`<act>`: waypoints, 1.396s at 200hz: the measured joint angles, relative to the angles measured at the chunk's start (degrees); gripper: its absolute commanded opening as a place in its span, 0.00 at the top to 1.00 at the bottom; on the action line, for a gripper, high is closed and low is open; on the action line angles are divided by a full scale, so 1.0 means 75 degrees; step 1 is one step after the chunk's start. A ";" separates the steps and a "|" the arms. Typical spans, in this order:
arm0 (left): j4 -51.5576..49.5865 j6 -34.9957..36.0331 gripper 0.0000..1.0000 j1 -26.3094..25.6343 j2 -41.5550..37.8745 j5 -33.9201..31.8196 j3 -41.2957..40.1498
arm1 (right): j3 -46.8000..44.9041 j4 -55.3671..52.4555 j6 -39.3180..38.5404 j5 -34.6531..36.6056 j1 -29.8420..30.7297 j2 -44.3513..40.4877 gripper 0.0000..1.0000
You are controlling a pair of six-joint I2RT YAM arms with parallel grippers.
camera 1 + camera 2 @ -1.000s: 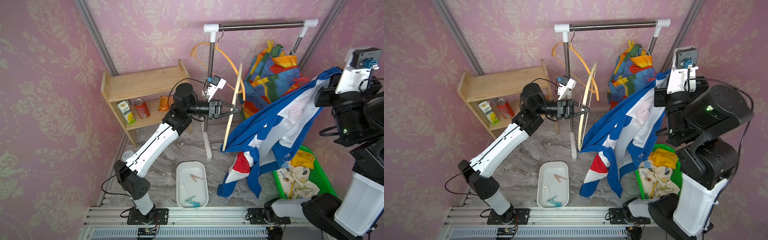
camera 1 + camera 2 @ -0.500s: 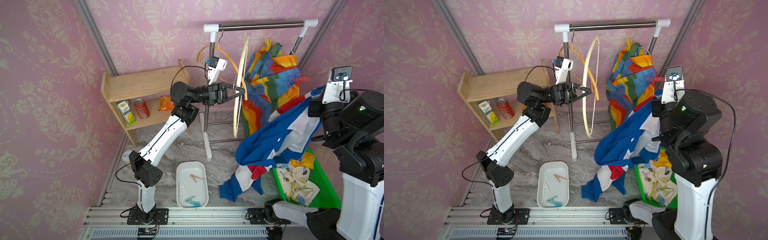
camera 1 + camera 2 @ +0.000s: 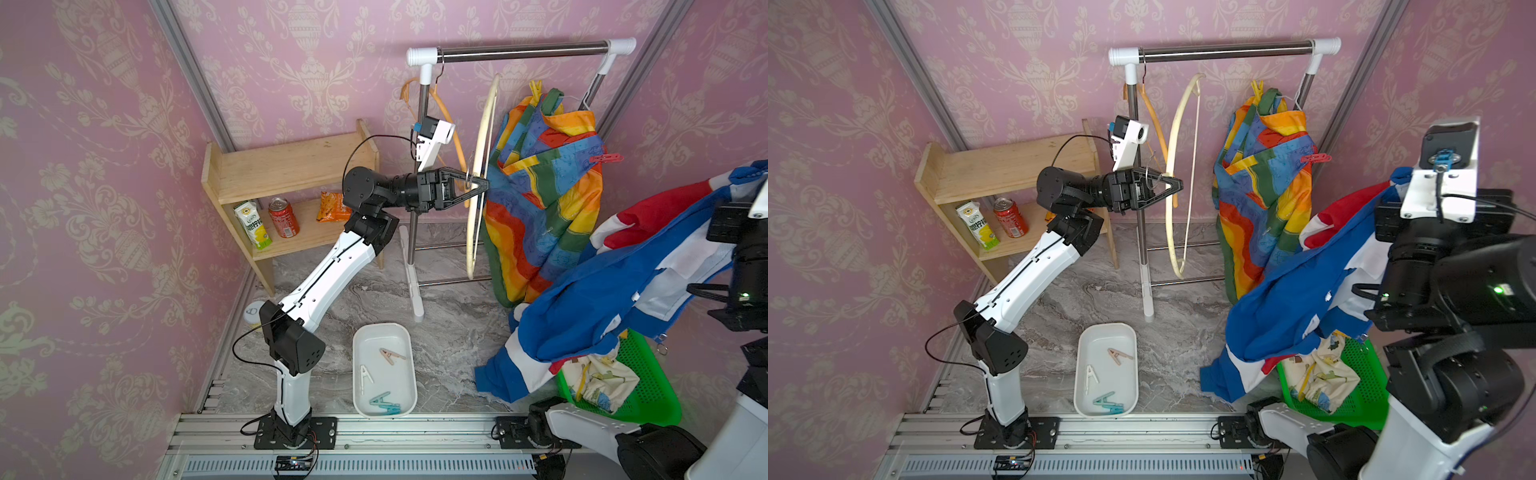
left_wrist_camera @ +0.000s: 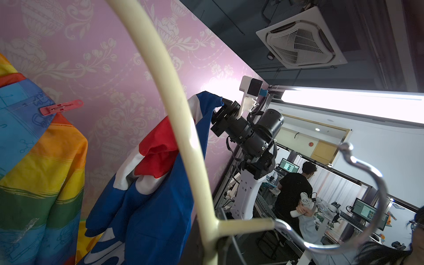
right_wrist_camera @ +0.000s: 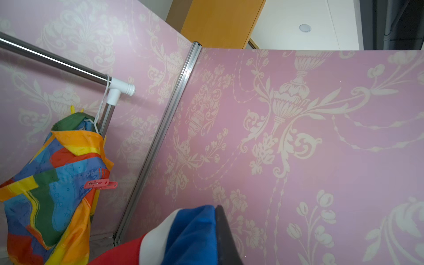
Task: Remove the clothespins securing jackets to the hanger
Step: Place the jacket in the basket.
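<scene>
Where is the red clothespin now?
In both top views the red clothespin is clipped to the rainbow jacket, on its right edge, at the right end of the rack.

Wooden shelf (image 3: 286, 166) with carton (image 3: 251, 224), can (image 3: 284, 217), snack bag (image 3: 331, 206); green basket (image 3: 652, 390); white tray (image 3: 384, 327).

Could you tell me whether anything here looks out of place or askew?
The cream plastic hanger stands on end off the steel rail, clamped in the left pincer; the blue, red and white jacket apparently droops onto the marble floor.
</scene>
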 measured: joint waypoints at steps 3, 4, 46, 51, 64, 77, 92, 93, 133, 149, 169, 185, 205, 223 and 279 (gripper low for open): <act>0.0006 -0.0003 1.00 -0.0009 0.0000 0.0000 -0.0017 | -0.0213 0.0012 0.0003 0.0029 -0.0029 -0.0050 0.98; 0.0006 -0.0003 1.00 -0.0009 0.0000 0.0003 -0.0020 | -0.0254 0.0009 0.0000 0.0032 -0.0035 -0.0061 0.98; 0.0015 -0.0044 1.00 -0.0058 0.0000 0.0038 -0.0152 | -0.2276 -0.0889 0.0889 -0.0868 -0.1886 -0.0219 0.99; 0.0017 -0.0047 1.00 -0.0067 0.0000 0.0050 -0.0152 | -0.2451 -0.0924 0.1078 -0.1102 -0.2235 -0.0175 0.99; 0.0023 -0.0064 1.00 -0.0085 0.0000 0.0064 -0.0152 | -0.2815 -0.1125 0.1609 -0.1725 -0.3057 -0.0026 0.99; 0.0023 -0.0061 1.00 -0.0085 -0.0009 0.0073 -0.0192 | -0.2987 -0.1239 0.2104 -0.2358 -0.3736 0.0152 0.99; 0.0000 -0.0061 1.00 -0.0085 -0.0012 0.0146 -0.0230 | -0.3002 -0.1332 0.2789 -0.3165 -0.4538 0.0382 1.00; -0.0003 -0.0061 1.00 -0.0085 -0.0012 0.0149 -0.0230 | -0.3005 -0.1338 0.2833 -0.3197 -0.4572 0.0393 1.00; -0.0012 -0.0058 1.00 -0.0085 -0.0015 0.0294 -0.0236 | -0.4316 -0.1233 0.4546 -0.4704 -0.5968 0.0032 1.00; -0.0055 -0.0061 1.00 -0.0070 0.0017 0.0388 -0.0137 | -0.5380 -0.1262 0.5042 -0.5001 -0.6167 -0.0562 1.00; -0.0070 -0.0216 1.00 -0.0047 0.0376 0.0498 0.0670 | -0.6534 -0.1239 0.5569 -0.5243 -0.6210 -0.1221 1.00; 0.0017 -0.0525 1.00 -0.0041 0.0901 0.0557 0.1743 | -0.7481 -0.1110 0.5951 -0.5421 -0.6210 -0.1626 1.00; 0.0125 -0.0755 1.00 -0.0029 0.1320 0.0574 0.2515 | -0.8903 -0.0880 0.6490 -0.5659 -0.6210 -0.2028 0.97; 0.0003 -0.0772 1.00 -0.0026 0.1434 0.0609 0.2681 | -0.9976 -0.0825 0.6977 -0.5936 -0.6210 -0.2232 0.97; -0.0507 -0.0595 1.00 0.0122 0.1466 0.0734 0.3037 | -1.1010 -0.0527 0.8137 -0.6251 -0.6210 -0.0749 0.99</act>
